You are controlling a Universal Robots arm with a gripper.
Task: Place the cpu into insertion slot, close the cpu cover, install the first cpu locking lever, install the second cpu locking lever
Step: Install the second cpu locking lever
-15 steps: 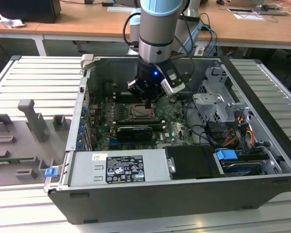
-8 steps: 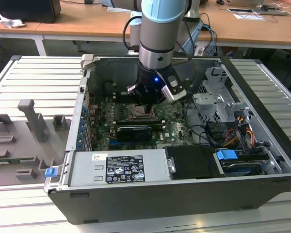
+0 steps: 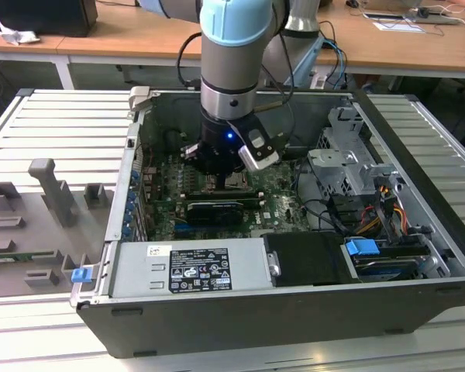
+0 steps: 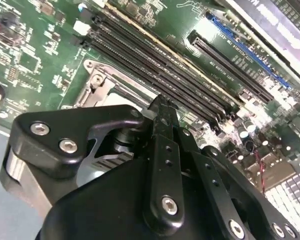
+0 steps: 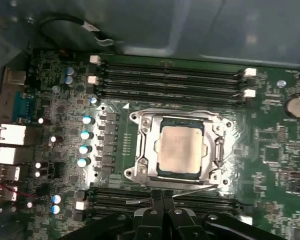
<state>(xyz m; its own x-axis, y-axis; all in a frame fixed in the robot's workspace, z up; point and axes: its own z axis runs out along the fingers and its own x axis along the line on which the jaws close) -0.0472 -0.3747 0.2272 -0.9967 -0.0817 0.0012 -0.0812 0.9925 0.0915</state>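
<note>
Your claw [image 5: 162,196], fingers pressed together, hovers beside the insertion slot [image 5: 141,145]; the cpu [image 5: 181,148] sits inside, cpu cover [image 5: 149,150] seemingly closed.

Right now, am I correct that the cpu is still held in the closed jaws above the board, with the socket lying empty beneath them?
Not quite. The gripper is closed above the board, but it holds nothing. In the first wrist view the cpu already sits in the insertion slot, framed by its silvery rim, so the socket is not empty.
</note>
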